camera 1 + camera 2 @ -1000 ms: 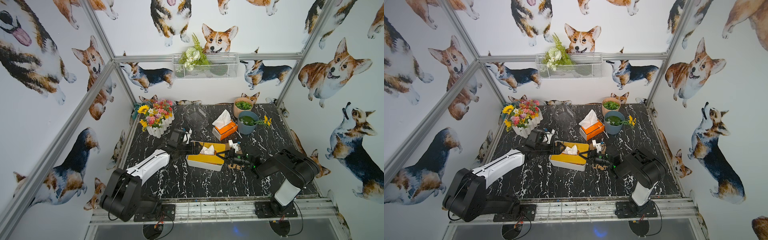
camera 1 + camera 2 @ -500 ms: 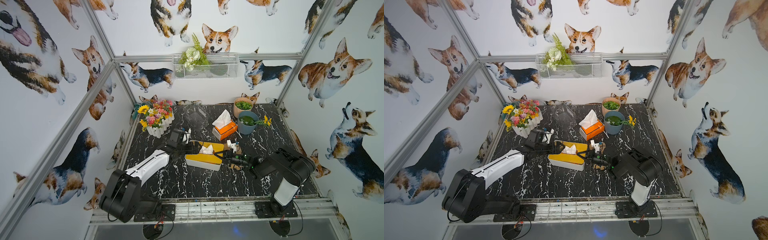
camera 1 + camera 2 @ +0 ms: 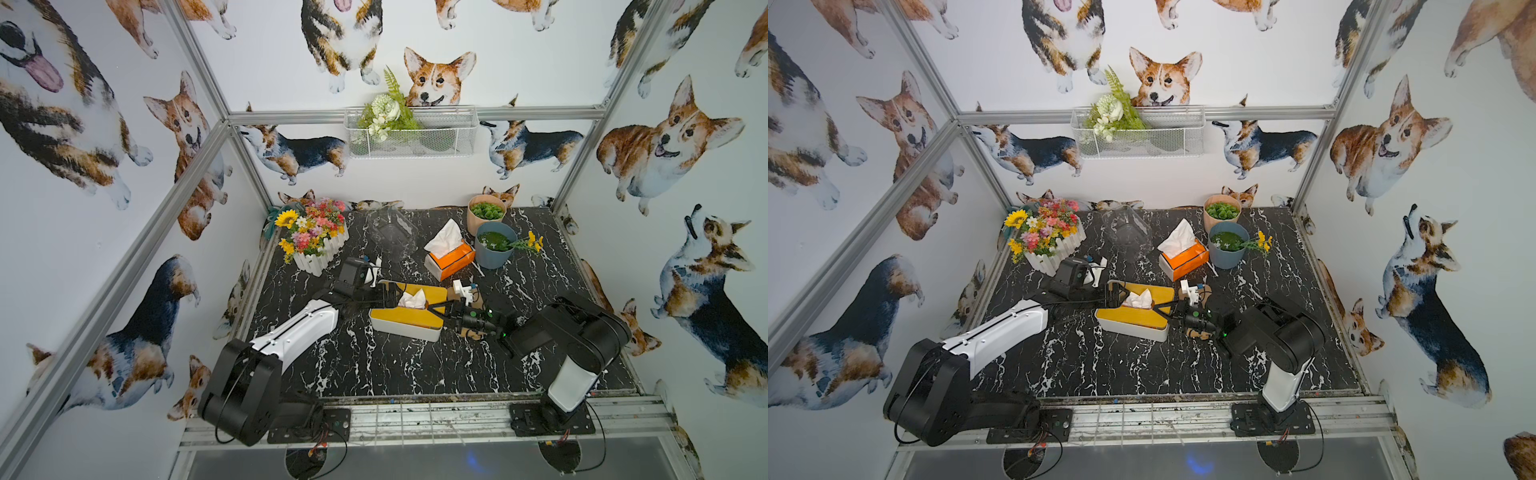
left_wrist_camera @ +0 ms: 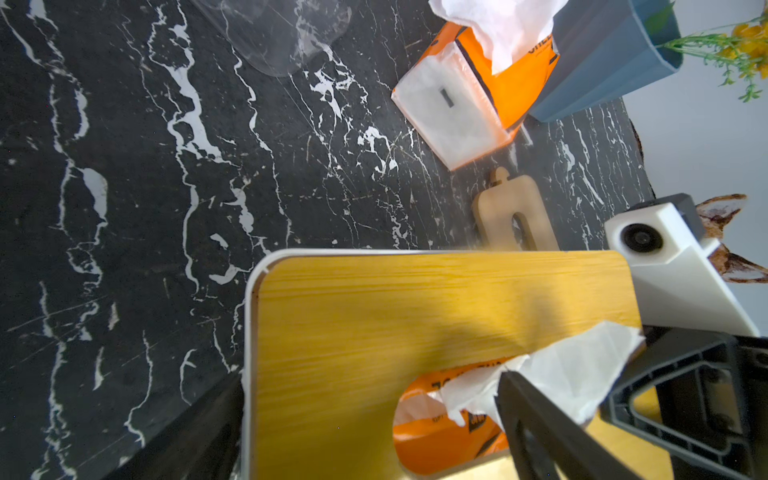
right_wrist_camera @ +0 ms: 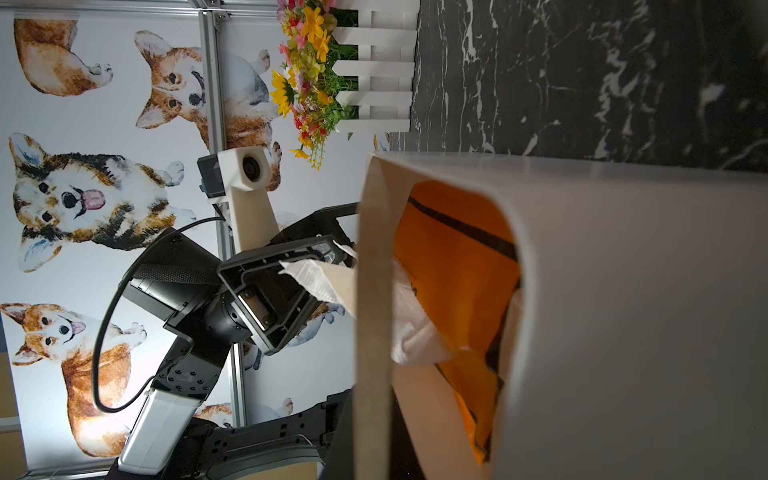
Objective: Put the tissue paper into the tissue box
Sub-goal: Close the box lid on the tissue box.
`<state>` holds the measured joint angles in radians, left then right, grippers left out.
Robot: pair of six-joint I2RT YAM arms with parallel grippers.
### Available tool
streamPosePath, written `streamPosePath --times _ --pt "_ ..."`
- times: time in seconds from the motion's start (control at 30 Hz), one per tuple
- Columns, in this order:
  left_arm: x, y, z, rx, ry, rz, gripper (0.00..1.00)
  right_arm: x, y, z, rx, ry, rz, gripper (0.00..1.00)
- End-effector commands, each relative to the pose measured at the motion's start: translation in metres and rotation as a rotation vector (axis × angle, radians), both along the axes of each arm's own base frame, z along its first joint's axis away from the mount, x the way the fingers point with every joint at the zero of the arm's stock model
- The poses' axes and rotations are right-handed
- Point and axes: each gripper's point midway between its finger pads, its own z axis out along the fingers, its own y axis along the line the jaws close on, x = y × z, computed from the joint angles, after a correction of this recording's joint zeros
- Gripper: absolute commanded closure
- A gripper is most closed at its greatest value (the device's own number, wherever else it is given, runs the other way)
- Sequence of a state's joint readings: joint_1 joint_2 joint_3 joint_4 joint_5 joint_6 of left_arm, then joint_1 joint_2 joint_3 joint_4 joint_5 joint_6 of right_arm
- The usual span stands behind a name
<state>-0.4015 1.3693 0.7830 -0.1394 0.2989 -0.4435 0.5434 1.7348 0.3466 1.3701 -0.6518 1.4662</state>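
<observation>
Nearest me, at the centre of both top views, sits the white rectangular tissue box [image 3: 399,331] with its yellow wood-grain lid [image 3: 434,293]. Its long axis runs across the frame, from my left gripper [image 3: 388,296] at one end to my right gripper [image 3: 434,310] at the other. The orange plastic pack of tissue paper [image 4: 436,436] is already inside, showing through the lid's oval slot. One crumpled white sheet [image 3: 412,300] stands up out of that slot, between my two grippers.

My left fingers are spread wide and hold nothing. At the lower right of the left wrist view one dark finger [image 4: 511,390] lies against the sheet, so I judge this arm the nearer one for handling it. My right fingers are closed (whether they pinch the lid's edge I cannot tell). In the right wrist view the lid stands off the box wall with the pack showing in the gap, so I judge it not yet seated flat.

Farther up the frame lie a flat wooden cut-out [image 4: 494,208], a second orange tissue pack [image 3: 455,259] and a blue pot [image 3: 492,259].
</observation>
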Motion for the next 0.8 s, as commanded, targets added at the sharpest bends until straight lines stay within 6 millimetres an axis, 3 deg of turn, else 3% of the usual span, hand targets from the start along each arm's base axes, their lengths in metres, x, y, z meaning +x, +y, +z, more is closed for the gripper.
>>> streamPosePath --times 0.0,0.4,0.77 --pt "0.001 0.002 0.002 0.001 -0.008 0.006 0.02 -0.001 0.002 0.009 0.022 -0.037 0.012 1.00" --pt "0.004 0.014 0.014 0.005 -0.071 0.072 0.01 -0.002 0.002 0.012 0.038 -0.038 0.013 1.00" --pt "0.004 0.017 0.006 0.005 -0.045 0.088 0.01 -0.004 0.003 0.017 0.065 -0.045 0.021 1.00"
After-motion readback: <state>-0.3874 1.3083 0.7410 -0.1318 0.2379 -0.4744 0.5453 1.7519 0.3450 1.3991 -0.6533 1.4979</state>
